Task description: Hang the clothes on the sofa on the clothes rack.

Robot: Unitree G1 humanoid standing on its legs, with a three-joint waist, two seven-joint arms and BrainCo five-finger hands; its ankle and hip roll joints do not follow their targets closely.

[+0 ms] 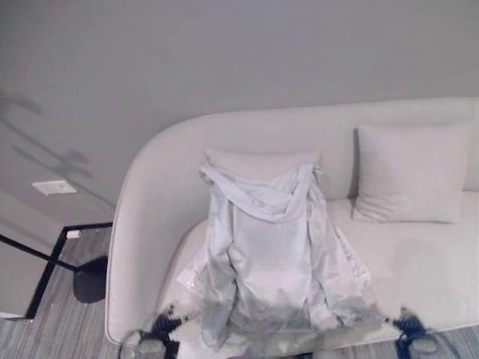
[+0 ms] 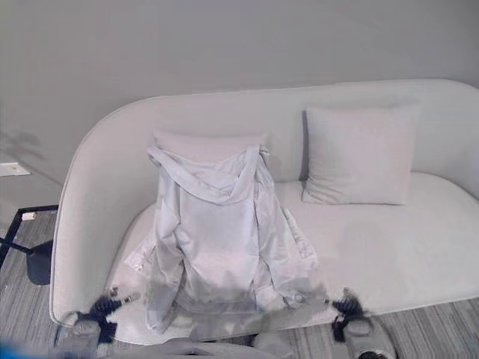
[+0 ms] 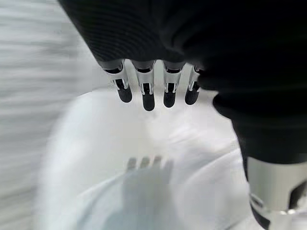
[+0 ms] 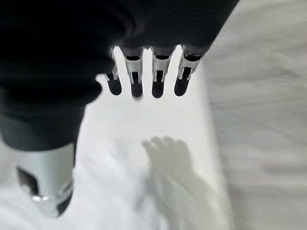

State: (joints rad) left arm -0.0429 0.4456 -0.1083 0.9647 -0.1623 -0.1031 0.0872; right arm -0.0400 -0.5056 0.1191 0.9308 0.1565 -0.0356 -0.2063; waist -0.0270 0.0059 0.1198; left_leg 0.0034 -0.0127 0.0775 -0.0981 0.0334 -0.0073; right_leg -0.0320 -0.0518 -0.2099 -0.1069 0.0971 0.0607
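The jacket [image 1: 269, 254] is draped over a cushion [image 1: 262, 161] at centre frame, its hem lying short of the sofa [image 1: 142, 224] seat's front edge, with both sleeves spread at its sides. To its right the seat is bare up to a second cushion [image 1: 412, 172] in the upper right, leaving room there. To its left only a narrow strip of seat lies before the curved sofa arm. A black rack [image 1: 52, 262] stands at the lower left edge, beside the sofa. Left hand [image 3: 153, 91] and right hand [image 4: 144, 76] hang with fingers straight above white fabric, touching nothing.

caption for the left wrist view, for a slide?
Left hand hovers open, fingers straight, above the pale garment on the sofa.
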